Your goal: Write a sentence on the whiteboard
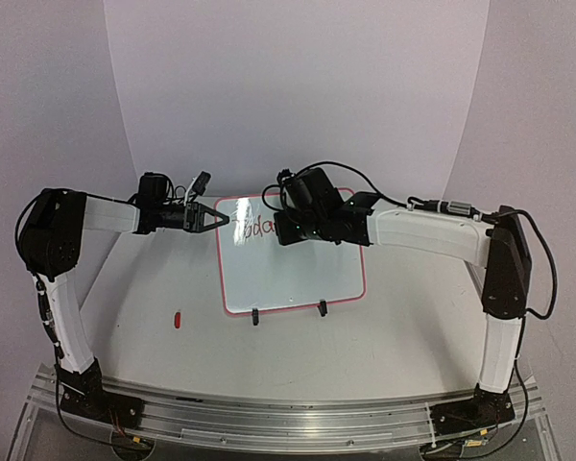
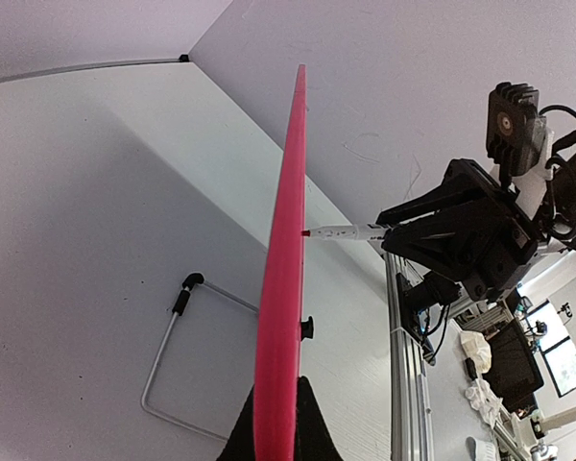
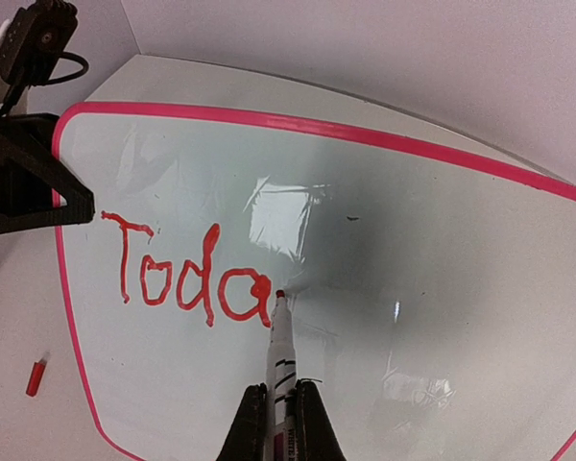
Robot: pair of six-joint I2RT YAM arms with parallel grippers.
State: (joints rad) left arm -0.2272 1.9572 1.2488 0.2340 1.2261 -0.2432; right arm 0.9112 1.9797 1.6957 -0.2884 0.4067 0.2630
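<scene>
There, the right hand (image 3: 280, 427) pinched a white red-tipped marker (image 3: 279, 351) whose tip touched the glossy pink-framed whiteboard (image 3: 442, 269) at the end of red lettering (image 3: 187, 279) "Toda", bare board to its right, while the left hand (image 1: 216, 219) pinched that board's left edge.

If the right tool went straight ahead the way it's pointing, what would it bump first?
The glossy white pink-framed whiteboard. The right tool holds a white red-tipped marker whose tip seems to touch it, just after the red handwritten letters "Toda".

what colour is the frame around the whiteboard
Pink-red: a thin frame runs around the glossy white whiteboard. It shows best in the right wrist view.
</scene>
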